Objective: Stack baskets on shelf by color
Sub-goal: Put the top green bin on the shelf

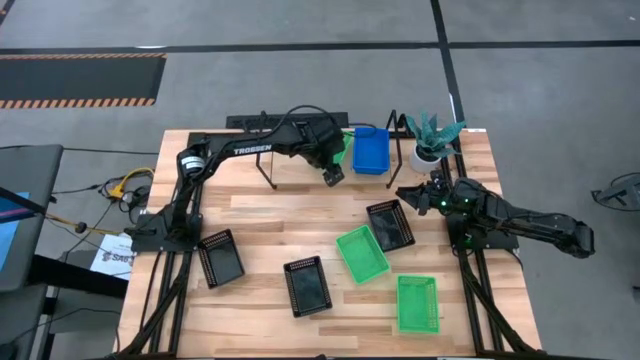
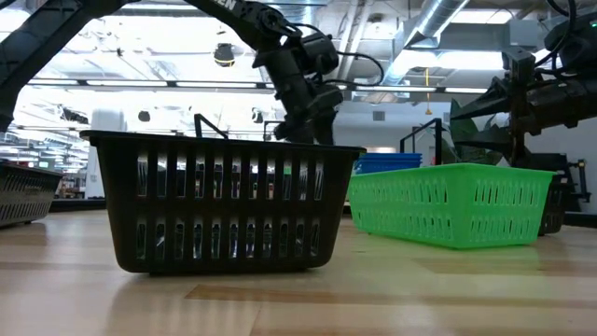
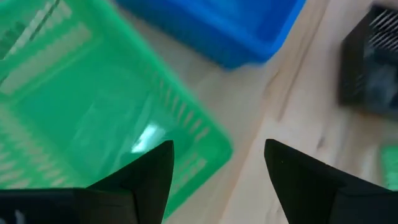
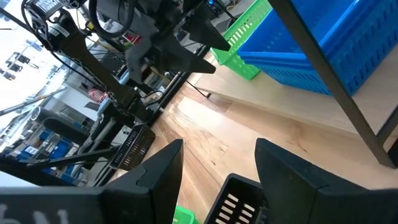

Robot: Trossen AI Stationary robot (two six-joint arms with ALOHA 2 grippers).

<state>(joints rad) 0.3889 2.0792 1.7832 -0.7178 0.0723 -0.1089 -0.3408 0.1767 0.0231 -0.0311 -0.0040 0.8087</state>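
The shelf (image 1: 300, 165) stands at the table's far edge. A blue basket stack (image 1: 370, 150) rests on its right part, with a green basket (image 3: 93, 118) beside it on the left. My left gripper (image 1: 333, 172) (image 3: 217, 149) hovers open over that green basket's corner, holding nothing. My right gripper (image 1: 408, 192) (image 4: 217, 146) is open above the far end of a black basket (image 1: 390, 224) lying on the table. Two more black baskets (image 1: 222, 257) (image 1: 307, 286) and two green baskets (image 1: 362, 253) (image 1: 417, 303) lie on the tabletop.
A white plant pot (image 1: 430, 150) stands right of the shelf, close to my right arm. The shelf's thin black wire legs (image 4: 336, 87) run close by the right gripper. The loose baskets crowd the table's middle and near right; bare wood shows at the near left.
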